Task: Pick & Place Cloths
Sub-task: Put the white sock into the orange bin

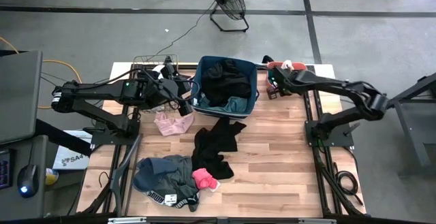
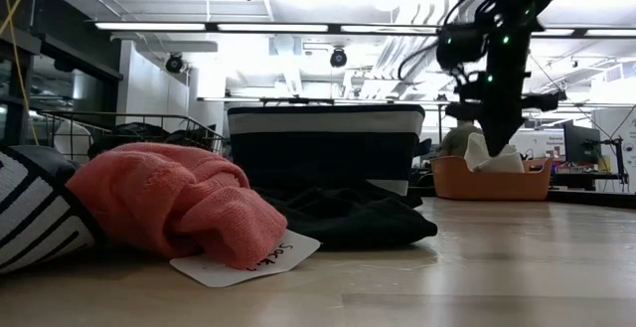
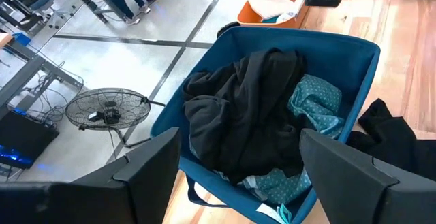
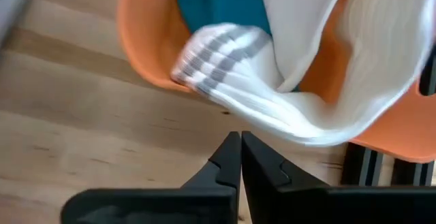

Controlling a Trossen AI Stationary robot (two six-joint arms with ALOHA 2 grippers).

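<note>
Left gripper (image 1: 185, 103) fingers spread, empty, left of centre beside blue fabric bin (image 1: 201, 69) holding black and teal cloths (image 1: 228, 81). More garments lower centre. Right gripper (image 1: 272, 82) clenched on nothing, upper right beside coral plastic tub (image 4: 146, 40). Risk: white ribbed sock (image 4: 272, 108) draped over rim may slide out.

Both arms (image 1: 102, 94) are matte black with boxy joints and green status lights; wedge-shaped black fingers (image 3: 146, 166) end each wrist

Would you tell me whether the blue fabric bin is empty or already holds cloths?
It holds cloths: in the blue bin a black garment lies heaped over a teal dotted piece.
</note>
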